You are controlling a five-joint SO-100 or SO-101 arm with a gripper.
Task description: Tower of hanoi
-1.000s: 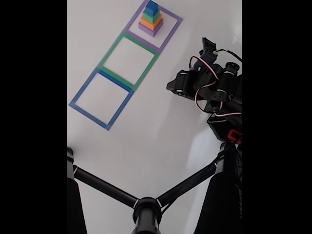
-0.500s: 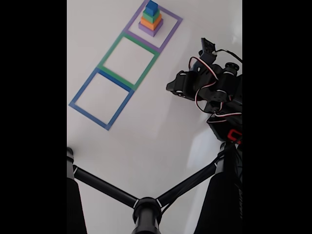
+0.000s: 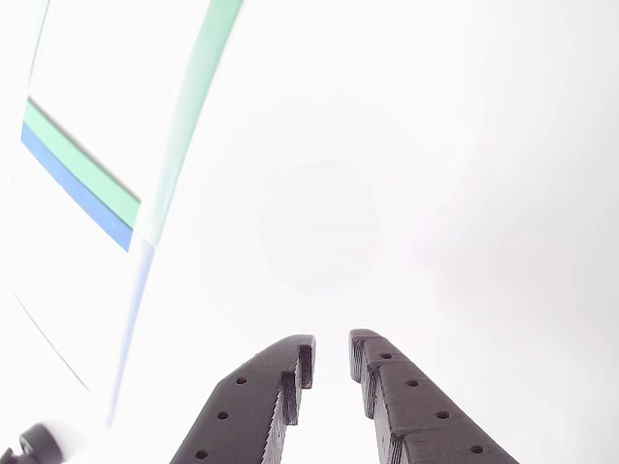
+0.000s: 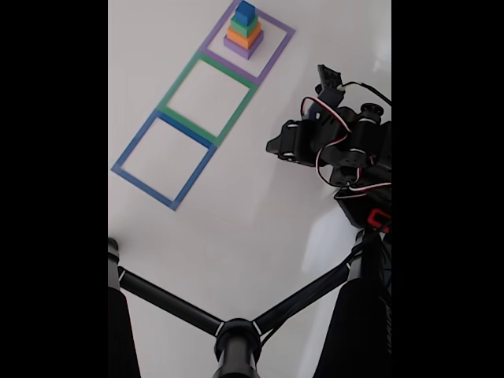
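Note:
A stack of square blocks point(image 4: 244, 31) stands at the top of the fixed view: purple at the bottom, then orange, green and blue. It sits inside a purple taped square point(image 4: 272, 59). Below it lie a green taped square point(image 4: 177, 85) and a blue taped square point(image 4: 134, 142), both empty. The black arm point(image 4: 335, 142) hovers at the right, well apart from the stack. In the other view my gripper point(image 3: 331, 348) points over the white table, its jaws a narrow gap apart with nothing between them. Green tape point(image 3: 193, 87) and blue tape point(image 3: 87, 198) show at the left there.
Black tripod legs point(image 4: 236, 331) cross the bottom of the fixed view, with a thick leg point(image 4: 358, 315) at the right below the arm's base. The white table point(image 4: 252, 213) lies bare between the squares and the arm.
In the fixed view the arm has shifted slightly down and to the left. The stack and the taped squares have not moved.

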